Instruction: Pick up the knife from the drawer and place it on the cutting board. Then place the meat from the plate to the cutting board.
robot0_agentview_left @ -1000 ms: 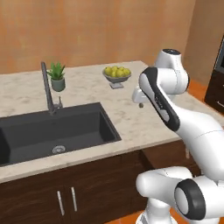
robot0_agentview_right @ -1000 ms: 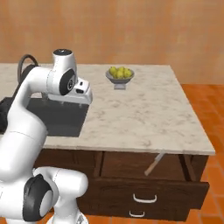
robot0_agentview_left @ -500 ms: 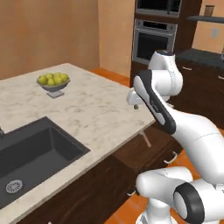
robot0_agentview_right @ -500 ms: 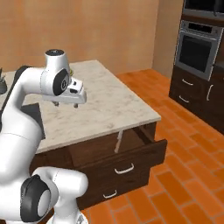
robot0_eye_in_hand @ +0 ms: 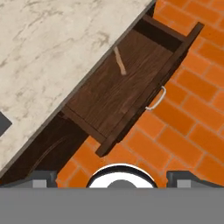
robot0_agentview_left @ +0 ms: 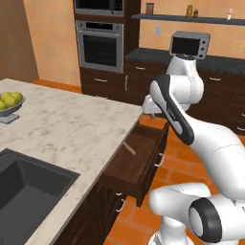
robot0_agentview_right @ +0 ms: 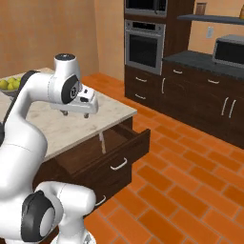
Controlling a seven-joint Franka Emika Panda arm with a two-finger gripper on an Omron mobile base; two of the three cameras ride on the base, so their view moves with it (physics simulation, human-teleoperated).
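Our fingers (robot0_agentview_right: 76, 113) hang above the open drawer (robot0_eye_in_hand: 127, 89), grip state unclear. We should descend toward the knife (robot0_eye_in_hand: 119, 61) at upper centre, aligning across its handle.

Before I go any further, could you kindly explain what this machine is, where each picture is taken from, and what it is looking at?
It is a white robot arm on a driving base in a simulated kitchen. Two pictures come from cameras on the base, behind the arm to its left and right. The third looks down from the hand itself. The claw hangs above an open drawer under a marble counter; whether it is open or shut I cannot tell, and nothing shows in its grip. In the drawer lies a knife, its blade partly under the counter edge. A bowl of fruit stands on the counter beside a dark sink.
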